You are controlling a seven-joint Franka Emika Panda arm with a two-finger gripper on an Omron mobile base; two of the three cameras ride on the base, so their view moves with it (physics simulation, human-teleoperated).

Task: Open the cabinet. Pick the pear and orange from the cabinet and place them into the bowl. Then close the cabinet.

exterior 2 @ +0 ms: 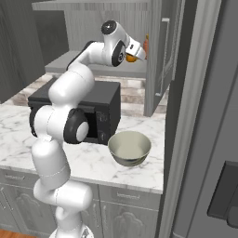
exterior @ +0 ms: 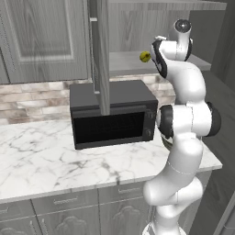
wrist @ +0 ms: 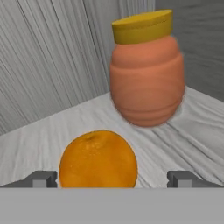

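The tool [wrist: 112, 178] stands open inside the cabinet [exterior: 46, 41], the orange [wrist: 98, 159] between its tips, the terracotta jar [wrist: 146, 78] just behind the orange.

We are seeing a glossy white robot arm [exterior: 183, 133] with rounded segments, dark grey joint caps, and two small dark grey square fingertips [wrist: 43, 178].

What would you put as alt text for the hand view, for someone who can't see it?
An orange sits on the grey cabinet shelf directly ahead of the open gripper, between its two dark fingertips and touching neither. Behind it, slightly to the right, stands a ribbed terracotta jar with a yellow-orange lid, against the wood-grain inner walls.
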